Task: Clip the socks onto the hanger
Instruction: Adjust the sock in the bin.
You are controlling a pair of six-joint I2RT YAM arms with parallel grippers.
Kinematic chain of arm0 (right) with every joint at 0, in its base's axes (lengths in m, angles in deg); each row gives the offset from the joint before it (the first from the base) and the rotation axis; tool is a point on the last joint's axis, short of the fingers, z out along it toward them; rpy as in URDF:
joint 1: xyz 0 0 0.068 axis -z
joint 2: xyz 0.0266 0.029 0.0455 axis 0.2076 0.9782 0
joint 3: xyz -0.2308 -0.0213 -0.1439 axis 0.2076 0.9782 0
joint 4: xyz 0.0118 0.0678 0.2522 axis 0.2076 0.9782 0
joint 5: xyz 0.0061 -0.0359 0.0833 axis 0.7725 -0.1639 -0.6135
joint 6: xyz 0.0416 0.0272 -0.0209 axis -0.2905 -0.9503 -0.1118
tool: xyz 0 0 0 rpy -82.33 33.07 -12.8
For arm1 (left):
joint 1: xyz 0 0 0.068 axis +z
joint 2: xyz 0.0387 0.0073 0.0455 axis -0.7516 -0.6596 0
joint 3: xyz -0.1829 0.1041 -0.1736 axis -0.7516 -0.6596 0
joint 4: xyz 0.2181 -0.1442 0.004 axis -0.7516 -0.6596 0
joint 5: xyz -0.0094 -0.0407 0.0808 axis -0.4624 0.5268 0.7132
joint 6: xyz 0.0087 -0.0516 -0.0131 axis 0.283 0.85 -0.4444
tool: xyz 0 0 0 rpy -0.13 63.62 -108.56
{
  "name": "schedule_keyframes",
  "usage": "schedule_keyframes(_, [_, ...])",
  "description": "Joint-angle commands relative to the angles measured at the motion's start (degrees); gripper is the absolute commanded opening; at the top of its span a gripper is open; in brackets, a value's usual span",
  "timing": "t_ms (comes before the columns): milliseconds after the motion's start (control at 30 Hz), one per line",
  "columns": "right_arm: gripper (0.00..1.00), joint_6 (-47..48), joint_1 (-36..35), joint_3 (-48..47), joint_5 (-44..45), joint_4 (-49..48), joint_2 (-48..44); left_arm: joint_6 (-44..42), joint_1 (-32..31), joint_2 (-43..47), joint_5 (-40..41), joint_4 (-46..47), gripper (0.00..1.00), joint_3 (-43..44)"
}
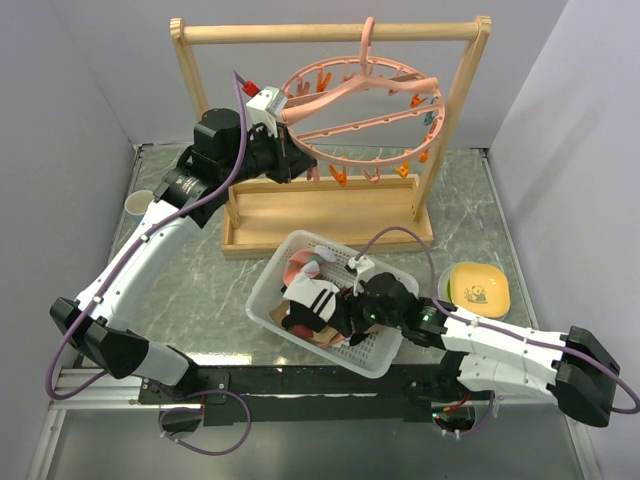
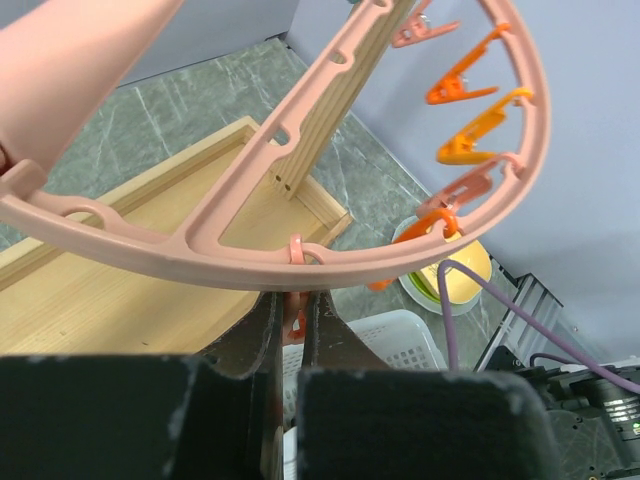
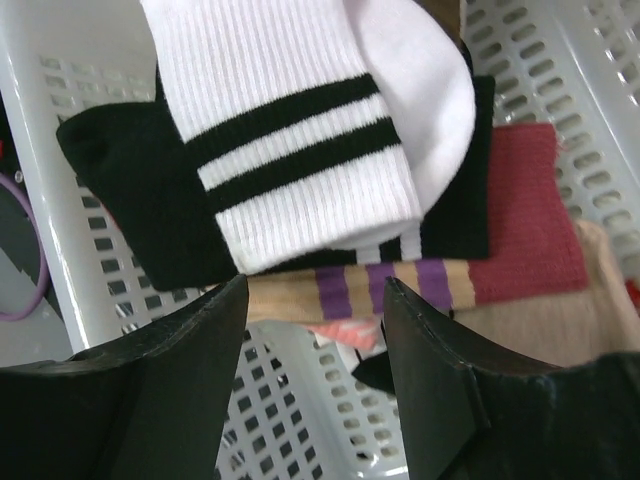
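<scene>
Socks (image 1: 318,296) are piled in the white basket (image 1: 266,292) at the near middle of the table, none clipped yet. The hanger (image 1: 340,93) hangs by its hook from the wooden rack (image 1: 330,32) behind. The right gripper (image 3: 315,340) is down in the basket with its fingers spread and nothing between them, just above the cuff end of the white sock with black stripes (image 3: 290,130). That sock lies on top of a black sock (image 3: 140,200), with a tan purple-striped sock (image 3: 390,280) and a maroon sock (image 3: 525,215) beneath. The left gripper (image 2: 292,300) has its fingers pressed together on one dangling clip (image 2: 297,322) under the ring. Handling guess: the socks are light, soft, floppy ribbed knit with plenty of friction and not fragile. They will sag and may drag a neighbour along. Best hold looks like the free cuff edge of the top white sock, pinching one layer only. The hanger is stiff plastic but swings freely, and its clips are small and springy. No brand, label or readable writing anywhere; the sock stripes are plain bands.
</scene>
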Motion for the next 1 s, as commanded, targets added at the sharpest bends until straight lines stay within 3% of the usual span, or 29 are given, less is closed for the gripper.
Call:
schedule_keyframes(0, [0.64,0.4,-0.3,-2.1,-0.7,-8.6,3.2,-0.6,-0.3,1.0,-1.0,0.4,0.01,0.8])
schedule_keyframes(133, [0.60,0.1,0.1,-2.6,-0.4,-11.9,5.5,-1.0,-0.3,1.4,-0.7,0.2,0.01,0.7])
schedule_keyframes(367, [0.24,0.9,1.3,-2.9,6.1,-14.1,5.3,-0.9,-0.2,1.8,-0.9,0.4,0.01,0.0])
schedule_keyframes(600, [0.08,3.5,4.7,-6.4,13.2,-9.6,4.9,-1.1,-0.2,2.5,-0.9,0.4,0.01,-0.6])
schedule_keyframes(733, [0.01,3.7,7.9,-6.2,12.3,-10.4,5.1,-1.2,-0.3,2.8,-1.0,0.3,0.01,-0.8])
schedule_keyframes(800, [0.00,3.3,9.5,-6.7,11.0,-10.5,5.5,-1.4,-0.3,2.8,-1.0,0.2,0.01,-1.0])
schedule_keyframes(867, [0.06,2.8,9.7,-7.2,9.1,-9.0,4.9,-1.4,-0.2,3.0,-1.1,0.2,0.01,-1.2])
schedule_keyframes(900, [0.11,2.6,9.6,-7.3,8.1,-8.4,4.3,-1.5,-0.3,3.0,-1.1,0.2,0.01,-1.2])
schedule_keyframes(933, [0.31,1.8,9.7,-7.2,6.9,-7.5,3.3,-1.5,-0.3,3.1,-1.1,0.2,0.01,-1.4])
schedule_keyframes(967, [0.37,1.2,9.6,-6.8,5.2,-7.2,0.5,-1.6,-0.2,3.1,-1.1,0.1,0.01,-1.3])
